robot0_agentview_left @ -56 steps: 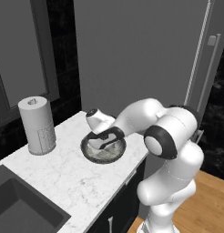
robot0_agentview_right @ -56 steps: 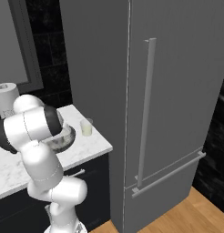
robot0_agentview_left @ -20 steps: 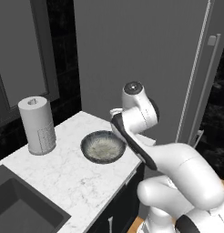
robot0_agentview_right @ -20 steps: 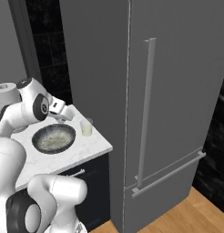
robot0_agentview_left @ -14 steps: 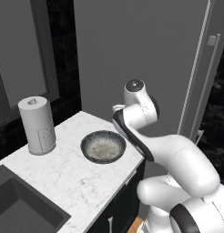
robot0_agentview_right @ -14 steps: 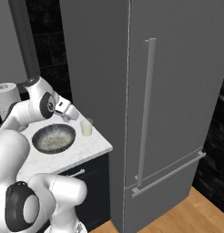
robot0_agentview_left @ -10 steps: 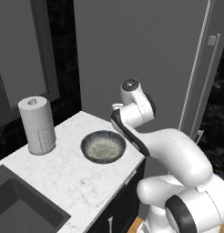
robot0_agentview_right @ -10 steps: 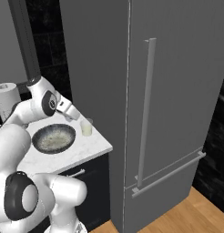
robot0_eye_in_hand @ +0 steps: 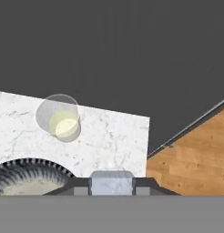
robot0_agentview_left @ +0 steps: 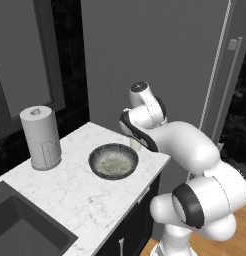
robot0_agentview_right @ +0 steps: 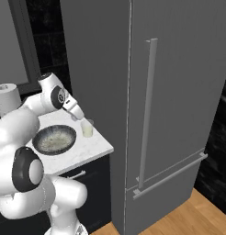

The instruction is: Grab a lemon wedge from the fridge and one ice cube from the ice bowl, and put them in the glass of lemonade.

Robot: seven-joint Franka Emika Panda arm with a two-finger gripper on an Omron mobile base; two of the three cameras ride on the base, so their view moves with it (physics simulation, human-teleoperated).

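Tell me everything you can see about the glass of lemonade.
The glass of lemonade is a small clear tumbler, partly filled with pale yellowish liquid. It stands upright on the white marbled counter, near the corner beside the fridge, a little apart from the ice bowl. Nothing touches it except the counter. The end effector, shut on an ice cube, hovers near it.

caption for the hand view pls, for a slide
Gripper shut on an ice cube, near the glass of lemonade.

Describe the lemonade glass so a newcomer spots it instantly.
Start at the tall grey fridge; the white marble counter ends against its side. At that corner, beside the wide dark bowl, stands the glass: small and clear, holding pale yellow liquid, far narrower than the bowl.
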